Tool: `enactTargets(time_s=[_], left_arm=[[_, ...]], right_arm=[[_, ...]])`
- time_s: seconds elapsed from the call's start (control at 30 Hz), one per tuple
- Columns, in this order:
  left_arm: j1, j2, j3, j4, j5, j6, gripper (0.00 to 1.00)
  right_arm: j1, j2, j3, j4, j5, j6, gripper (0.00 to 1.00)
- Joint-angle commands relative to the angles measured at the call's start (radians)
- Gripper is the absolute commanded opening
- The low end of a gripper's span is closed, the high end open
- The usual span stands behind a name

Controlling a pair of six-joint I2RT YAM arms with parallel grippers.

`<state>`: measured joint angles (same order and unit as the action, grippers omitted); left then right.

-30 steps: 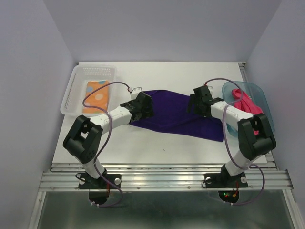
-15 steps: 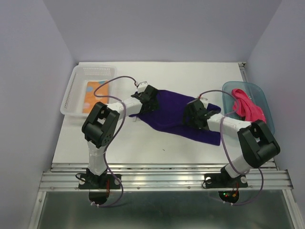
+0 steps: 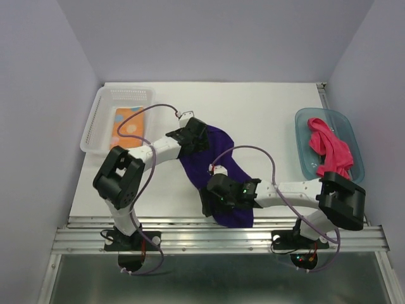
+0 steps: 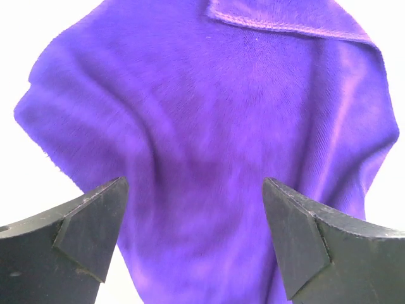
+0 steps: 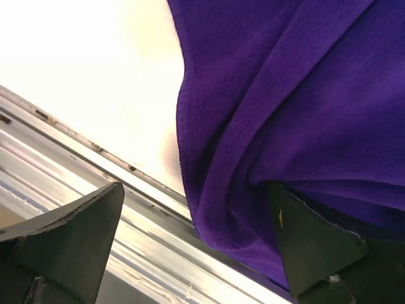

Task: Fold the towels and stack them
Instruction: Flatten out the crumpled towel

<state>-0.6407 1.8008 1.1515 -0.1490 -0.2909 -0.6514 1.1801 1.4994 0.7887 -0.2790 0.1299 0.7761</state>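
The dark purple towel (image 3: pixel 218 168) lies bunched in a strip from mid-table to the near edge; it also shows in the left wrist view (image 4: pixel 215 114) and the right wrist view (image 5: pixel 285 95). My left gripper (image 3: pixel 195 136) is open just above its far end, jaws wide (image 4: pixel 193 183). My right gripper (image 3: pixel 209 195) is open at its near end (image 5: pixel 195 187); the cloth lies against one finger (image 5: pixel 316 247) and reaches the metal rail. The orange dotted towel (image 3: pixel 126 126) lies folded in the clear basket. The pink-red towel (image 3: pixel 329 149) is crumpled in the teal tub.
The clear plastic basket (image 3: pixel 101 117) stands at the far left. The teal tub (image 3: pixel 304 136) stands at the right. A metal rail (image 3: pixel 190 235) runs along the table's near edge, also in the right wrist view (image 5: pixel 95 190).
My right arm swung from the towel's right side to the near middle, and the purple towel's right end came with it. The towel now runs far to near. The left gripper stayed at its far end.
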Motion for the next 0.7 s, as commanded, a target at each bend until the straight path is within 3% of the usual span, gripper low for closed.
enactTargets(time_s=[0.0, 0.17, 0.3, 0.47, 0.67], left_arm=[[-0.004, -0.243, -0.076, -0.013, -0.12, -0.008, 0.99], [0.003, -0.36, -0.134, -0.05, -0.174, -0.036, 0.99], [0.021, -0.419, -0.18, -0.078, -0.194, -0.073, 0.99], [0.045, -0.498, -0.251, -0.061, -0.18, -0.097, 0.99], [0.058, -0.538, -0.299, -0.044, -0.156, -0.105, 0.99]], right_arm=[[-0.005, -0.047, 0.119, -0.103, 0.1, -0.076, 1.0], [-0.052, -0.155, 0.172, -0.045, 0.22, -0.156, 1.0], [-0.235, -0.134, 0.199, 0.064, 0.107, -0.218, 1.0], [-0.358, 0.094, 0.357, 0.138, -0.012, -0.342, 1.0], [-0.477, 0.378, 0.572, 0.11, -0.157, -0.37, 1.0]])
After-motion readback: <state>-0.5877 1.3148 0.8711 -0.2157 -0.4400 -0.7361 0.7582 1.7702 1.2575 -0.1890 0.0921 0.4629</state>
